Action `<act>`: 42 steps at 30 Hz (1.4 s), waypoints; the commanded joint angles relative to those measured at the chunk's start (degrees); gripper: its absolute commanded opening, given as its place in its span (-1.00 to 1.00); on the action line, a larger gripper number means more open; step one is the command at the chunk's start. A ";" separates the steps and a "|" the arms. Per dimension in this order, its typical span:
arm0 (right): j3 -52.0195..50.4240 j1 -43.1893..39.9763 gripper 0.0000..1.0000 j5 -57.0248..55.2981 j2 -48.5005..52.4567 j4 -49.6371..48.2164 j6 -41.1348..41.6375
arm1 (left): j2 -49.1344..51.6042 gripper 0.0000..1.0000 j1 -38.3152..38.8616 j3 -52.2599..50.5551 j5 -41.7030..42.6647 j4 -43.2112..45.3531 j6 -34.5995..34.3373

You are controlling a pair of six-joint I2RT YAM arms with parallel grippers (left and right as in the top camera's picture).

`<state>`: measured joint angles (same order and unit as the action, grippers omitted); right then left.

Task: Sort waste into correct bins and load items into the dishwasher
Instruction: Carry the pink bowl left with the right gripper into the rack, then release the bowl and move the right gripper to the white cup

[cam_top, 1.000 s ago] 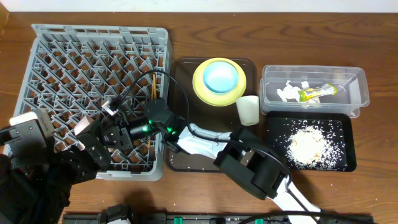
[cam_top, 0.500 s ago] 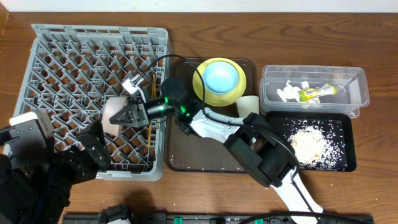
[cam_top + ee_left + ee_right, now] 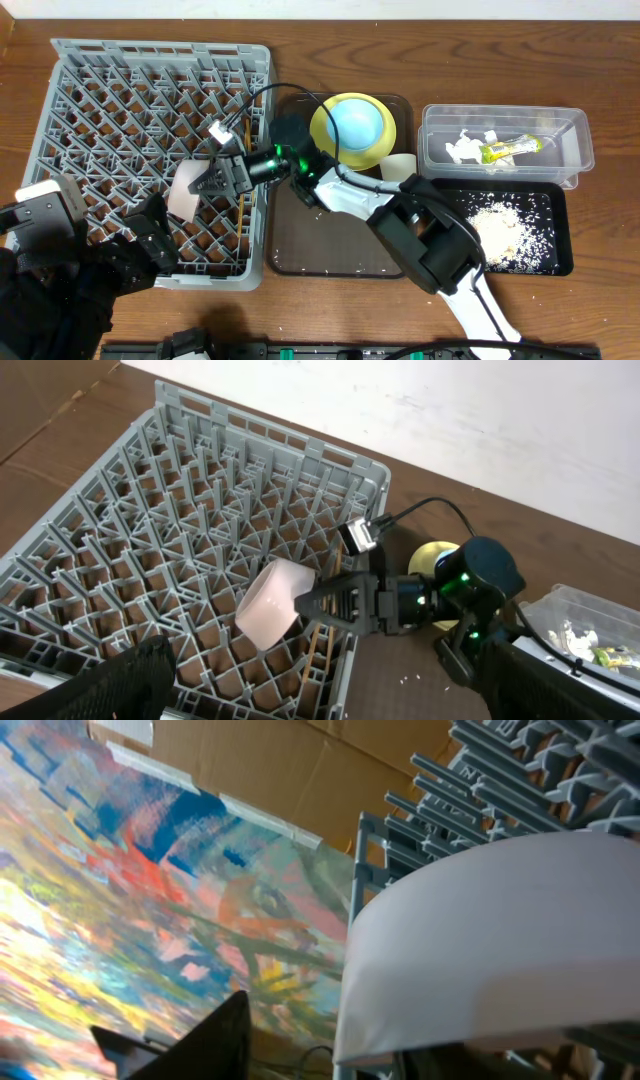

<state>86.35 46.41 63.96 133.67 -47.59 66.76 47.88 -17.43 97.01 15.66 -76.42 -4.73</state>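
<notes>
Leaning on its edge among the pegs near the front right corner of the grey dish rack [image 3: 100,90], a white bowl [image 3: 184,193] sits at the very tips of the right gripper [image 3: 212,181] — the arm stretched across from over the brown tray [image 3: 310,250], the bowl to its left. Those jaws are opening and do not pinch the rim. The left gripper [image 3: 152,232] hangs high above the rack, jaws apart and empty — though the right looks nearer.

Dark wooden table [image 3: 600,60] under even light, plain white wall [image 3: 480,410] behind
</notes>
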 commanded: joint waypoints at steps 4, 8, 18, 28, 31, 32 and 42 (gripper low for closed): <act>0.22 -1.29 -0.03 3.08 -0.28 -0.17 2.03 | 0.02 0.93 -0.13 0.26 -0.55 0.20 -0.50; 0.22 -3.02 0.01 4.98 -0.28 -0.17 3.15 | 0.02 0.93 -0.13 0.28 -0.55 0.20 -0.50; 0.24 -6.64 -0.14 2.03 -4.63 1.75 5.35 | 0.02 0.93 -0.13 0.26 -0.55 0.20 -0.50; 4.57 -10.60 -0.25 -45.99 -23.04 70.53 -37.66 | 0.02 0.93 -0.13 0.28 -0.55 0.20 -0.50; 6.84 -10.19 -0.18 -66.93 -26.84 83.19 -44.22 | 0.02 0.93 -0.13 0.28 -0.55 0.20 -0.50; 6.95 -10.36 -0.16 -71.69 -27.85 85.94 -45.42 | 0.02 0.93 -0.13 0.26 -0.55 0.20 -0.50; 6.51 -15.26 0.12 -74.69 -26.64 108.15 -46.58 | 0.02 0.93 -0.13 0.28 -0.55 0.20 -0.50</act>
<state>92.99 31.55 -6.31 105.58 57.41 22.39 47.88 -17.43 97.01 15.64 -76.44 -4.73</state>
